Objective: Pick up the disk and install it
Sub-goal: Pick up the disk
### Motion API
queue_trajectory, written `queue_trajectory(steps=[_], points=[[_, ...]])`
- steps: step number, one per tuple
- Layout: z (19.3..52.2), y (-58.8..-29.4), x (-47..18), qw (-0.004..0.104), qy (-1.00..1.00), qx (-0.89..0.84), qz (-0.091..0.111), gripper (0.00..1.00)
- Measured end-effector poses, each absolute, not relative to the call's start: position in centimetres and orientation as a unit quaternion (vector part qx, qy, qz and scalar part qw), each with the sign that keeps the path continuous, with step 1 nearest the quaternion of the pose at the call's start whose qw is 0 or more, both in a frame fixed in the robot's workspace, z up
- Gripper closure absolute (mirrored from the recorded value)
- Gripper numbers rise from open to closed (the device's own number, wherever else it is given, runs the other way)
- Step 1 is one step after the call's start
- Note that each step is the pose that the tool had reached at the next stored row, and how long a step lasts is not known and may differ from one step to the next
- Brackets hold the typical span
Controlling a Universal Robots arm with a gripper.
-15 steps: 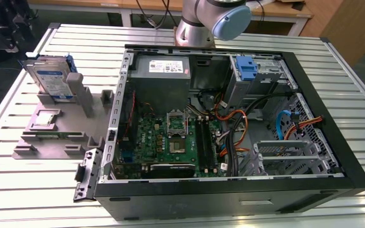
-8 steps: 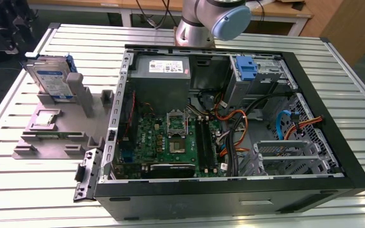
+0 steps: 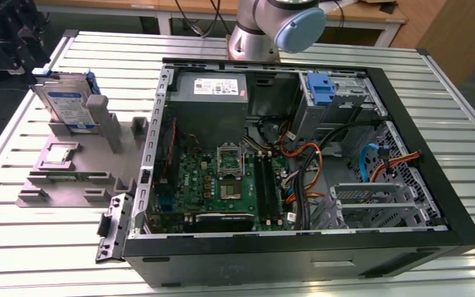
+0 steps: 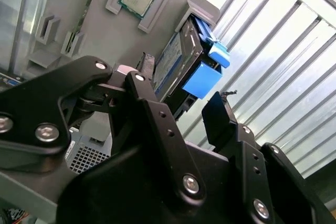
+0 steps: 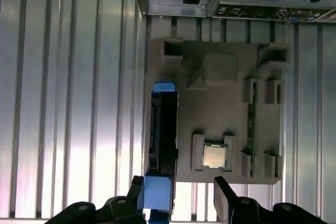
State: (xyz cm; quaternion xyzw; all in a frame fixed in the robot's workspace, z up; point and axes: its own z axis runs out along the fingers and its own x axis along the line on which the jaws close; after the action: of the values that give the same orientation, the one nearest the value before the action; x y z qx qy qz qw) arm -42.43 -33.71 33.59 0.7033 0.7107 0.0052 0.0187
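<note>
Blue-framed disk (image 5: 163, 129) stands on edge in grey holder (image 5: 220, 114), tool (image 5: 177, 183) spread apart.

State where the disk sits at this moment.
At the exterior view's left, the disk stands on edge in the grey holder, outside the open computer case, with a processor chip seated beside it.
</note>
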Motion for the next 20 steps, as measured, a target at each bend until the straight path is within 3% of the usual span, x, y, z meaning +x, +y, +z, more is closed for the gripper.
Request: queue_trajectory(steps=[20], points=[[32.1,-32.6,-42.8,0.018,0.711,0.703,0.006,0.36]])
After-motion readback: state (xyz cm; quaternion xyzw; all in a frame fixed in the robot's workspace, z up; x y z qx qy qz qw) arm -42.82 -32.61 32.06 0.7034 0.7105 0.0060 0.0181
